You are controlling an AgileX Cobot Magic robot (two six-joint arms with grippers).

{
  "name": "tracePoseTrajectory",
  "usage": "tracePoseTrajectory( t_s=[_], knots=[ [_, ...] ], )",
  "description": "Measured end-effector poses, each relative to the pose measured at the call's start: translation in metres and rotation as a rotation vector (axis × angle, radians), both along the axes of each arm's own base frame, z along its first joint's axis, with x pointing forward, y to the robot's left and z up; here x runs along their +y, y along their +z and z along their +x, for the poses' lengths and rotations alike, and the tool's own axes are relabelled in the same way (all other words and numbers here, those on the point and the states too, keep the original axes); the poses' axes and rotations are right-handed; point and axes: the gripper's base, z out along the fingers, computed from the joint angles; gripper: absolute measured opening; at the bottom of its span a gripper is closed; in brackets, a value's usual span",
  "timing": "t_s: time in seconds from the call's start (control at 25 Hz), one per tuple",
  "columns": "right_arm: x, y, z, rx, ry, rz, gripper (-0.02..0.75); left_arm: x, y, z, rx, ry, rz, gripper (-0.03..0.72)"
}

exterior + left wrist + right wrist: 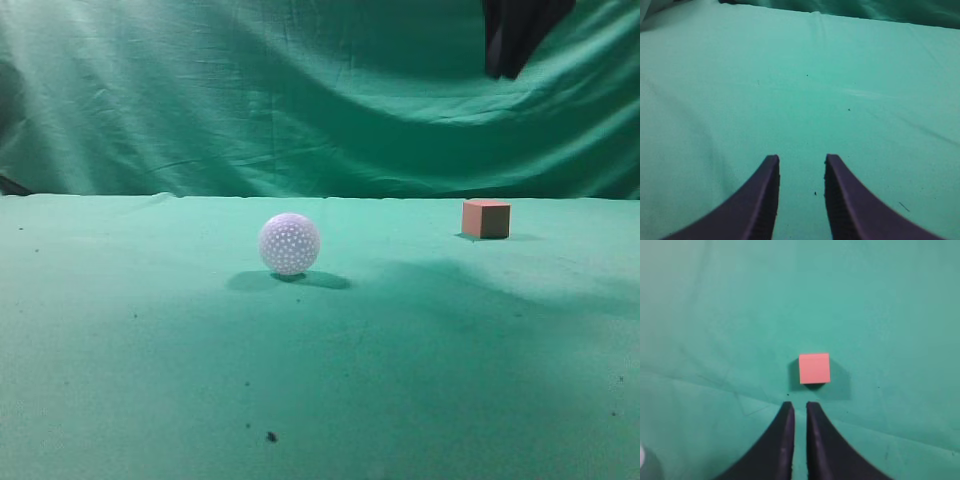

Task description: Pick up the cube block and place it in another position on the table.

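Observation:
The salmon-red cube block (486, 218) sits on the green table (150, 350) at the far right, resting free. In the right wrist view the cube (814, 368) lies just ahead of my right gripper (800, 405), whose dark fingers are nearly together with nothing between them. In the exterior view the right gripper (505, 72) hangs high above the cube, well clear of it. My left gripper (801, 159) is open and empty over bare green cloth (800, 90); it does not show in the exterior view.
A white dimpled ball (289, 243) rests on the table left of the cube, near the middle; its edge shows at the bottom left of the right wrist view (642, 460). A wrinkled green curtain (250, 90) hangs behind the table's far edge.

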Motion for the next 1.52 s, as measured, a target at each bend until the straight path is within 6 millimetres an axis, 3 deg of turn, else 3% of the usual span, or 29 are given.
tracePoseTrajectory(
  t_s=[0.12, 0.24, 0.4, 0.68, 0.88, 1.04, 1.24, 1.52],
  knots=[
    [-0.011, 0.045, -0.034, -0.087, -0.019, 0.039, 0.000, 0.000, 0.000, 0.000, 0.000, 0.000, 0.000, 0.262],
    [-0.022, 0.069, -0.071, -0.139, -0.031, 0.064, 0.000, 0.000, 0.000, 0.000, 0.000, 0.000, 0.000, 0.262],
    [-0.037, 0.075, -0.120, -0.173, -0.039, 0.081, 0.000, 0.000, 0.000, 0.000, 0.000, 0.000, 0.000, 0.262],
    [-0.060, 0.045, -0.192, -0.208, -0.045, 0.097, 0.000, 0.000, 0.000, 0.000, 0.000, 0.000, 0.000, 0.262],
    [-0.070, 0.021, -0.232, -0.249, -0.066, 0.166, 0.000, 0.000, 0.000, 0.000, 0.000, 0.000, 0.000, 0.262],
    [-0.077, 0.016, -0.260, -0.306, -0.064, 0.207, 0.000, 0.000, 0.000, 0.000, 0.000, 0.000, 0.000, 0.262],
    [-0.083, 0.021, -0.279, -0.347, -0.036, 0.200, 0.000, 0.000, 0.000, 0.000, 0.000, 0.000, 0.000, 0.262],
    [-0.087, 0.018, -0.280, -0.406, 0.066, 0.079, 0.000, 0.000, 0.000, 0.000, 0.000, 0.000, 0.000, 0.262]
  ],
)
